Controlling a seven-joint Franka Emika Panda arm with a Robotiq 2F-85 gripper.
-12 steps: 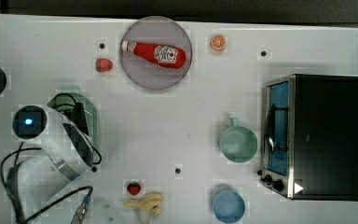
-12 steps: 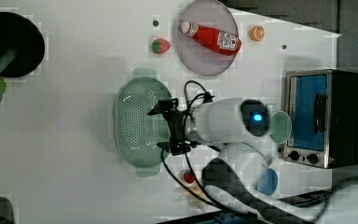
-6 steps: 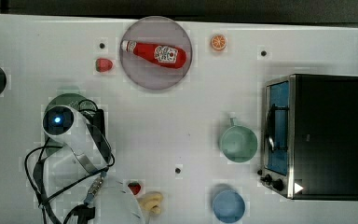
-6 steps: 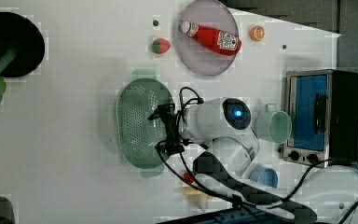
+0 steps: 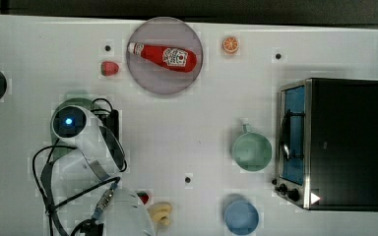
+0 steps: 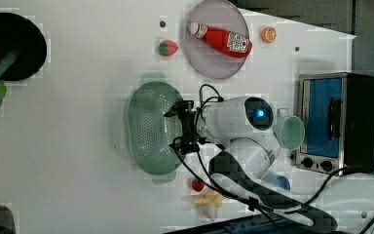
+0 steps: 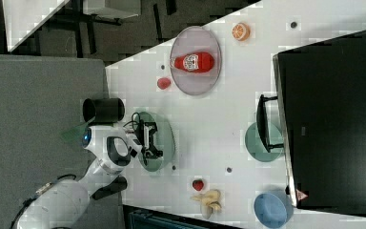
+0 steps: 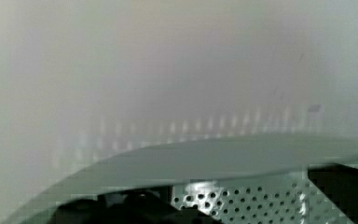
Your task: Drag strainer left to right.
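Strainer [image 6: 152, 127] lies on the desk [image 6: 78, 146] below the plate [image 6: 214, 48] in the left view, long axis vertical there; the wide-open end effector [image 6: 182, 129] hangs over its right rim.

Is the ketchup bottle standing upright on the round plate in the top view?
No, the ketchup bottle lies on its side across the round plate, its cap toward the top view's left.

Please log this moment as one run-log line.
phase: drag | gripper: open, over strainer rim | strainer: dragged slightly right
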